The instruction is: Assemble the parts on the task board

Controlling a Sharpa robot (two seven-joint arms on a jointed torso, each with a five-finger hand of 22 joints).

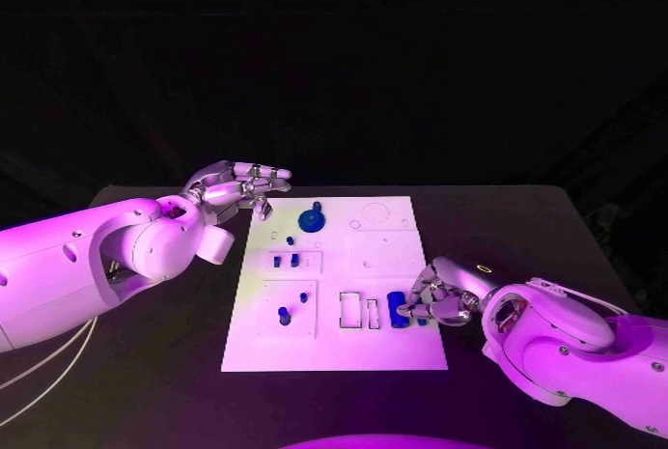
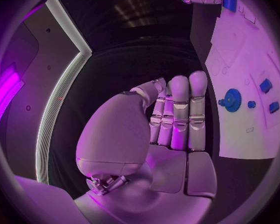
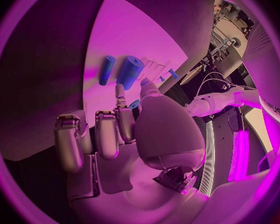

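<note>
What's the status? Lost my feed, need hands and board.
Left hand empty, fingers together, off the task board's far left corner. Right hand at near right edge, by a blue cylinder; grip unclear. Nothing blocking.

Head camera looks down on the task board (image 1: 334,285); each wrist camera, behind its palm, shares it.

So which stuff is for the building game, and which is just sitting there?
For the job:
- task board
- blue gear
- blue cylinder by the right hand
- small blue parts
- left hand, holding nothing

Just there:
- black table
- cables near the left arm
</note>
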